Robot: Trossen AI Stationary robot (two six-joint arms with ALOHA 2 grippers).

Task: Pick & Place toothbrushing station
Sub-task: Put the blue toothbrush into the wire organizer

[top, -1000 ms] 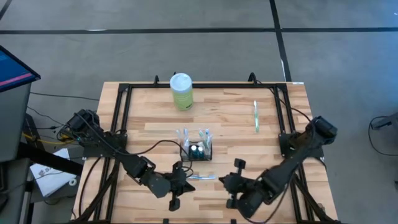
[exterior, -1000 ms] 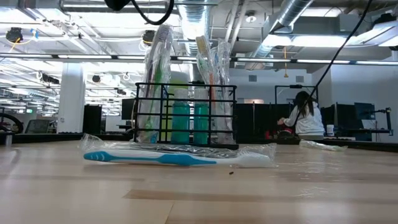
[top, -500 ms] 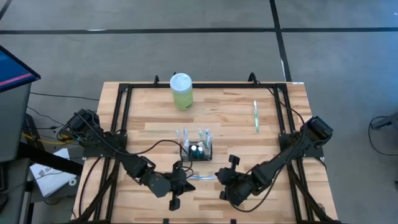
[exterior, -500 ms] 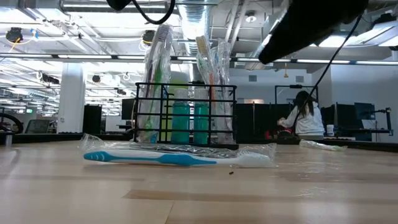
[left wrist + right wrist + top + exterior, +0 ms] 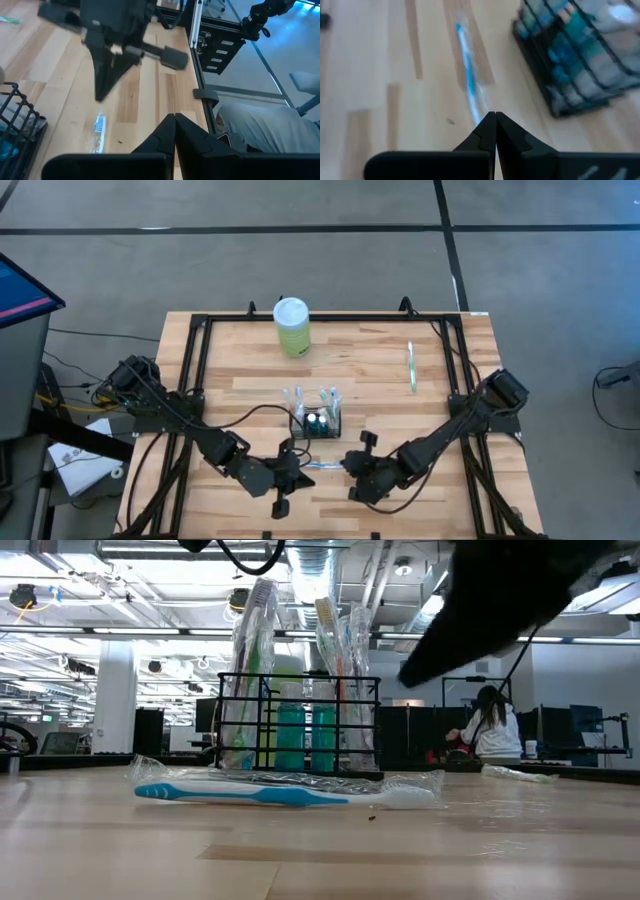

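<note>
The black wire-mesh caddy stands on its base at the table's middle, with wrapped toothbrushes and teal tubes upright in it; it also shows in the low view and the right wrist view. A wrapped blue toothbrush lies flat on the table just near of the caddy. My right gripper is shut and empty, above the table at the toothbrush's right end. My left gripper is shut and empty at the toothbrush's left end.
A pale green bottle with a white cap stands at the far edge. A green toothbrush lies at the far right. A black frame runs around the table. A person sits in the room beyond.
My right gripper has gone toward the table's left edge, closing in on the blue toothbrush's right end, and its arm now fills the upper right of the low view. The caddy and the toothbrush have stayed where they were.
</note>
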